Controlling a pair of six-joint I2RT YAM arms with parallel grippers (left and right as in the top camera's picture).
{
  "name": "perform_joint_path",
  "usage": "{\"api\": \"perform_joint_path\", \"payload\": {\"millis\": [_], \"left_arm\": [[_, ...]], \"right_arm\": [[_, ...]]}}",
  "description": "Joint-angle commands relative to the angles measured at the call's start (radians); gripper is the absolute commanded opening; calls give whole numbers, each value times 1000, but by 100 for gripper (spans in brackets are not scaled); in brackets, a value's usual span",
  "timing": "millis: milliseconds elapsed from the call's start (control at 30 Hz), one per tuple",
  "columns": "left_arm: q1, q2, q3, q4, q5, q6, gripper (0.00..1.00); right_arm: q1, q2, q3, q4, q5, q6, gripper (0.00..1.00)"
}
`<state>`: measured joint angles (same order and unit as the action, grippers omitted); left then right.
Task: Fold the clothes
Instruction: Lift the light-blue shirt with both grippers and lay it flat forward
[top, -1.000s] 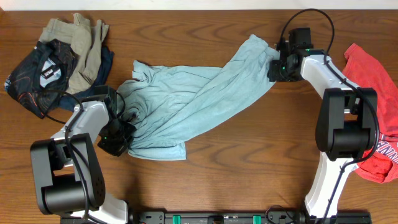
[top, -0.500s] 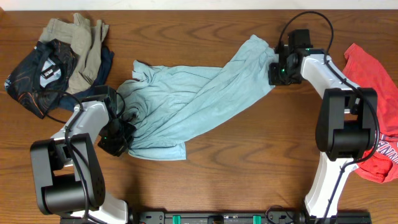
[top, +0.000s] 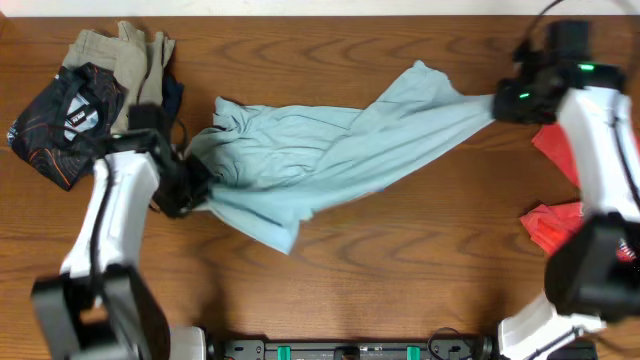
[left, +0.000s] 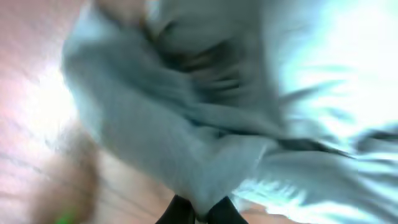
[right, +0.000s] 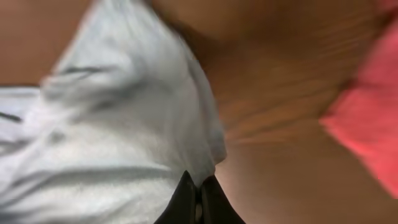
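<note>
The pale blue-grey T-shirt (top: 330, 155) is stretched between my two grippers and still lies partly on the table's middle. My left gripper (top: 192, 190) is shut on its left part; the left wrist view shows cloth (left: 186, 124) pinched between the fingers (left: 198, 214). My right gripper (top: 503, 103) is shut on its right end; the right wrist view shows cloth (right: 124, 137) pinched in the closed fingers (right: 198, 208). The red T-shirt (top: 548, 225) lies at the right edge, partly hidden by the right arm, and shows in the right wrist view (right: 367, 130).
A heap of other clothes, dark printed (top: 60, 115) and khaki (top: 135, 65), lies at the far left corner. The wooden table (top: 400, 270) runs to the front edge.
Both arms have lifted and moved apart. The right gripper went right and up, the left went up, and the shirt is pulled taut and partly raised off the table.
</note>
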<state>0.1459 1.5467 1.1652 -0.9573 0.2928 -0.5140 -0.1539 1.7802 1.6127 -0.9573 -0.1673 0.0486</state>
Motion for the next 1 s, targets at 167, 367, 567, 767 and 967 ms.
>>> {"api": "perform_joint_path", "payload": {"millis": [167, 367, 567, 767, 967], "left_arm": [[0, -253, 222, 61, 13, 84, 6], [0, -363, 330, 159, 14, 83, 6], [0, -459, 414, 258, 13, 84, 6], [0, -518, 430, 364, 13, 83, 6], [0, -494, 430, 387, 13, 84, 6]], "right_arm": [[-93, -222, 20, -18, -50, -13, 1], [-160, -359, 123, 18, -50, -13, 1], [-208, -441, 245, 69, -50, -13, 1], [-216, -465, 321, 127, -49, -13, 1], [-216, -455, 336, 170, -21, -12, 1]]}}
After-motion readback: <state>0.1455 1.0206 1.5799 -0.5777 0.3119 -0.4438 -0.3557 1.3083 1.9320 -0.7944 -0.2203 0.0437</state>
